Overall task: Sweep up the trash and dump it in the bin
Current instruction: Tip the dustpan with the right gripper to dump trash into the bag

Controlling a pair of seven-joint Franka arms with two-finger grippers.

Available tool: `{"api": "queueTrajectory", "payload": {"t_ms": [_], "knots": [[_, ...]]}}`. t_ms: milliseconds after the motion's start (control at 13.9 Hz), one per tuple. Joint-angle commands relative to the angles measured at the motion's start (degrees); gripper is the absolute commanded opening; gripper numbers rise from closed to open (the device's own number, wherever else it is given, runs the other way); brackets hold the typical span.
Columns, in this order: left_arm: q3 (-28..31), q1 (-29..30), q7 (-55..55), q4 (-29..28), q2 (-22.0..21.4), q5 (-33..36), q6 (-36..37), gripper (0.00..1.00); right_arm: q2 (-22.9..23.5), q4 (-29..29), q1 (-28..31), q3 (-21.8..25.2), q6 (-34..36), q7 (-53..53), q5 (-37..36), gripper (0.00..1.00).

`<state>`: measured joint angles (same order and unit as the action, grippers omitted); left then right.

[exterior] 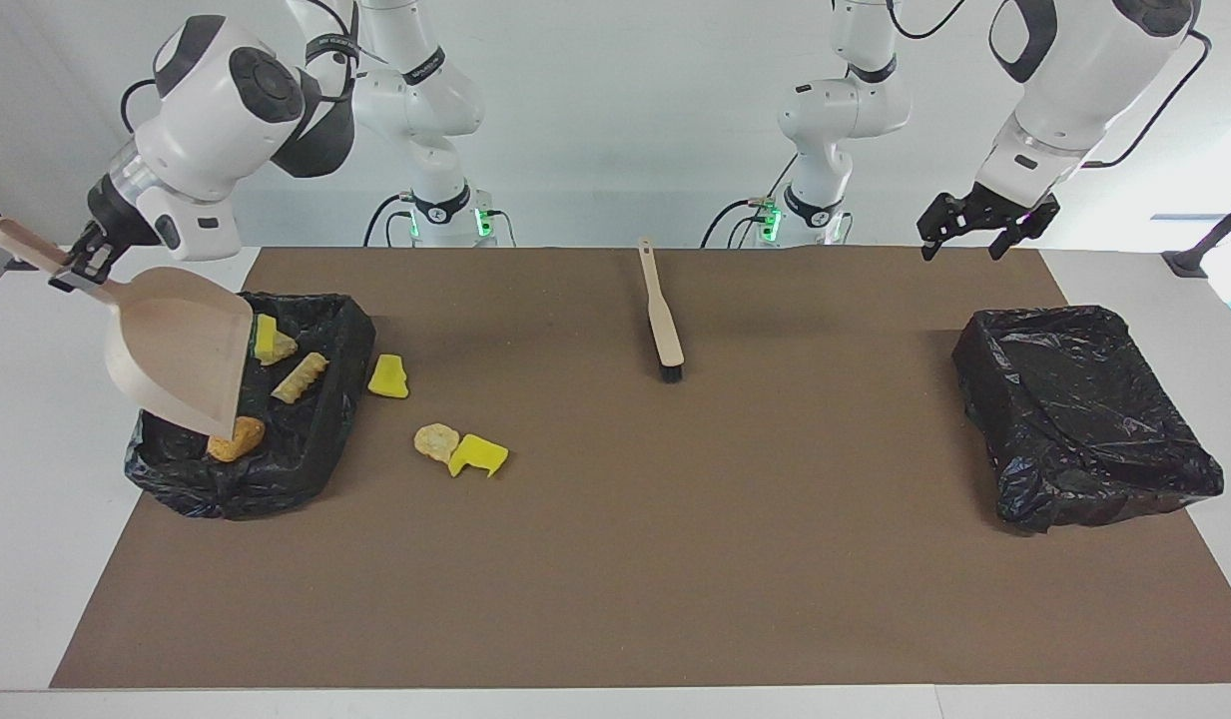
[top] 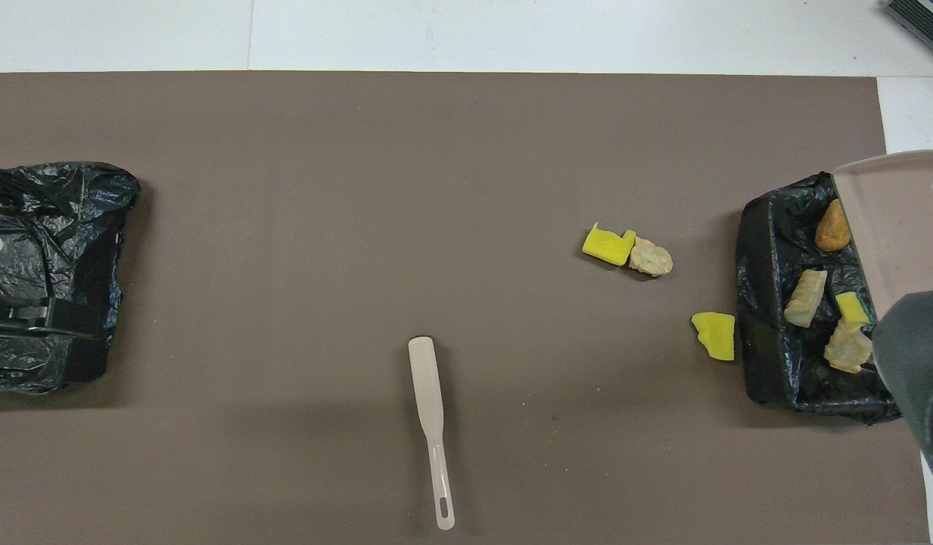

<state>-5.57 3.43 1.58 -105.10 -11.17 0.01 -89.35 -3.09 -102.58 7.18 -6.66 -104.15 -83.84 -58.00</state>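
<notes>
Clock: flat on the table, twelve pointing away from me
Right gripper [exterior: 76,265]: fingers clamped on the handle of the dustpan [exterior: 181,350], held over the three o'clock bin [top: 761,303], its mouth tipped down into it
Left gripper [exterior: 979,225]: fingers spread wide with nothing between them, waiting high over the second bin [top: 57,227] at nine o'clock
Brush [top: 432,424]: lay flat at six o'clock, handle toward me, bristles toward twelve
Trash in the bin: a tan lump [top: 847,348], a yellow chunk [top: 852,306], a beige piece [top: 805,297] and, toward twelve, an orange lump [top: 833,227] partly under the dustpan's lip
Trash on the mat [top: 284,189]: one yellow scrap [top: 714,334] just beside the bin at its nine o'clock; toward eleven from it, a yellow chunk [top: 608,246] touching a beige lump [top: 651,257]
</notes>
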Motion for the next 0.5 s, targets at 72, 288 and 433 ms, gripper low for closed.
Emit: {"api": "queueTrajectory", "payload": {"t_ms": [72,288,433], "knots": [[-0.85,0.0,1.14,3.58,1.59,1.39,3.82,1.0,-0.25,2.29,0.2,-1.77,2.19,-1.95,5.42,0.0],[-1.02,-1.58,1.33,4.73,1.76,1.13,2.6,1.0,-0.07,2.29,0.2,-1.77,2.19,-2.03,11.56,0.0],[-1.02,-0.8,0.45,6.39,1.76,0.52,2.69,1.0,0.02,2.21,0.46,-1.69,2.28,-1.86,17.8,0.0]]}}
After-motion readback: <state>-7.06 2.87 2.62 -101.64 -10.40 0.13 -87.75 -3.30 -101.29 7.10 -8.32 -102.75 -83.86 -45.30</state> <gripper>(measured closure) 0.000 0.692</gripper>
